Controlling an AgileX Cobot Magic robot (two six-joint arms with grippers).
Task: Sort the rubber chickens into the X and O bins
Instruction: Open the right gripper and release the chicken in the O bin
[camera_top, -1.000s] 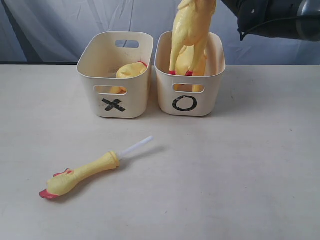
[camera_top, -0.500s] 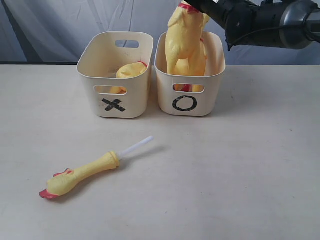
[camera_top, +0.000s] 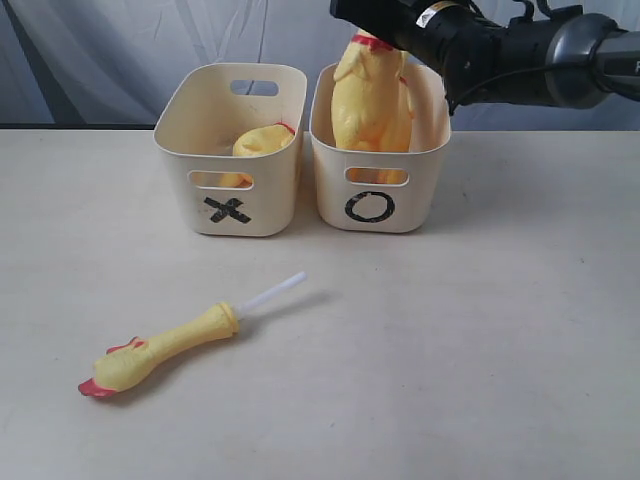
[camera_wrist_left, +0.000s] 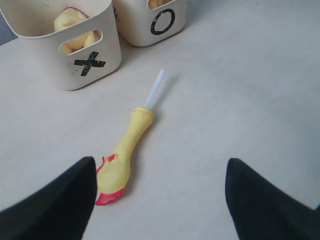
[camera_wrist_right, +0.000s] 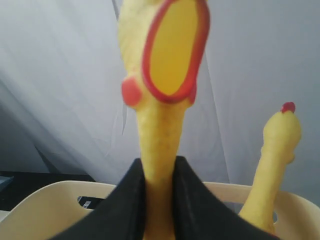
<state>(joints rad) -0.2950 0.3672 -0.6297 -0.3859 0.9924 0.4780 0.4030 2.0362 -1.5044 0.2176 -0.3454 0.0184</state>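
My right gripper (camera_top: 388, 24) is shut on the neck of a whole yellow chicken (camera_top: 372, 95), whose body hangs down inside the O bin (camera_top: 380, 205). In the right wrist view the black fingers (camera_wrist_right: 127, 200) squeeze the neck below the red open beak (camera_wrist_right: 172, 50). A second chicken's neck (camera_wrist_right: 277, 145) rises beside it in that bin. The headless body (camera_top: 262, 140) lies in the X bin (camera_top: 228, 205). On the table lies a chicken's head and neck with white tube (camera_top: 165, 345). Above that head and neck my left gripper (camera_wrist_left: 160, 175) hovers open and holds nothing.
The two bins stand side by side at the back of the pale table (camera_top: 480, 330), before a grey-blue cloth backdrop (camera_top: 100, 50). My right arm (camera_top: 540, 50) reaches in from the upper right, over the O bin's back rim.
My right gripper has come down and leftward with the chicken, and its body has sunk from above the O bin's rim to inside it. The head and neck on the table and the X bin's contents have not moved.
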